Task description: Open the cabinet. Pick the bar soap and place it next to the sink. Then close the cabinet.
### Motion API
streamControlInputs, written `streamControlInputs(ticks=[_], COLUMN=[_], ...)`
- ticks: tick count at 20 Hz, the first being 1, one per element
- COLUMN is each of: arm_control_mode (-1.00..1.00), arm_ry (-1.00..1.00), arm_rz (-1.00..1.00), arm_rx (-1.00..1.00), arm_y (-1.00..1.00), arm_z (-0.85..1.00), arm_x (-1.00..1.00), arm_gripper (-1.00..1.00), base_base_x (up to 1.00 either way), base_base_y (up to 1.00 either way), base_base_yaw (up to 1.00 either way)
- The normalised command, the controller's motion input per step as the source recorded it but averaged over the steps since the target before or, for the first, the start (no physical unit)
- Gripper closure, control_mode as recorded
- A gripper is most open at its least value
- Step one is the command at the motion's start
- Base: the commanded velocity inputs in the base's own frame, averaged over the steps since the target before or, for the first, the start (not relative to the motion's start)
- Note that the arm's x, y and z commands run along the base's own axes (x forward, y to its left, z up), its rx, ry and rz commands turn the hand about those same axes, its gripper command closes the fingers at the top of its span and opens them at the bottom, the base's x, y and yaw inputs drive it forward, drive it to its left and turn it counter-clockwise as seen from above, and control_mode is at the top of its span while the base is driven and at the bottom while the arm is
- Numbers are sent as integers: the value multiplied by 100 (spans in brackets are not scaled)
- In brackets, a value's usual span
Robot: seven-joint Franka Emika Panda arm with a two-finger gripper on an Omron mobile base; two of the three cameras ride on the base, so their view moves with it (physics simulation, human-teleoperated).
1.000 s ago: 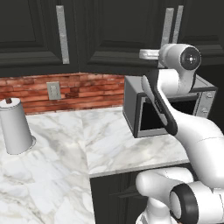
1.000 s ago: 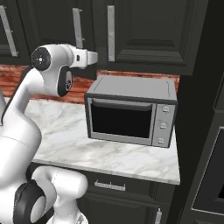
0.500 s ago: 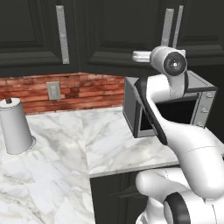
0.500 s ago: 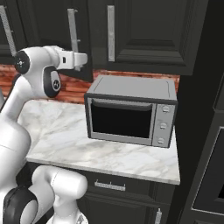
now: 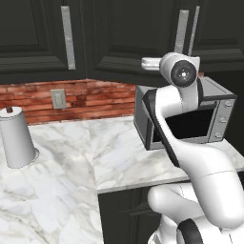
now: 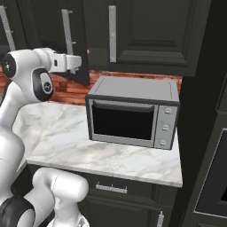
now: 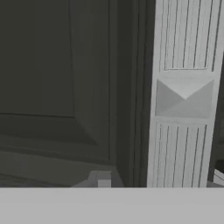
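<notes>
Standing nearest in both base views is the white arm, rising from below the counter (image 5: 62, 190) edge and bending up toward the wall cabinets. Marble counter lies bare along its front edge and across the corner, leaving broad open room between the arm and the brick back wall (image 5: 95, 97). At the left end of the counter, near the wall, stands a paper towel roll (image 5: 16, 138) upright, well apart from everything else. Toward the right end sits a grey microwave (image 6: 133, 113), its door shut, its back close to the wall and a strip of bare marble in front of it. Above, the gripper (image 6: 73, 62) is raised level with the lower edge of the cabinet (image 5: 138, 33), close to the door's long silver handle (image 6: 68, 33). In the hand view the raised panel of the door fills the left and the ribbed silver handle runs up the right, very close to the camera. Whether the fingers are apart or closed on the handle I cannot tell. The door's lower edge appears swung slightly out from the wall in the right base view; nothing inside can be seen.
</notes>
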Motion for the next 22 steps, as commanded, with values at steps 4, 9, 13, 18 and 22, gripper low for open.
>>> streamControlInputs(ticks=[4, 9, 13, 18, 22], arm_control_mode=[-100, -100, -100, -100, -100], arm_ry=[0, 0, 0, 0, 0], arm_rz=[0, 0, 0, 1, 3], arm_rx=[0, 0, 0, 0, 0], arm_y=[71, 76, 72, 80, 77], arm_z=[1, 5, 3, 6, 11], arm_x=[-21, -27, -27, -20, -17], arm_gripper=[100, 100, 100, 100, 100], base_base_x=[0, 0, 0, 0, 0], base_base_y=[0, 0, 0, 0, 0], base_base_yaw=[0, 0, 0, 0, 0])
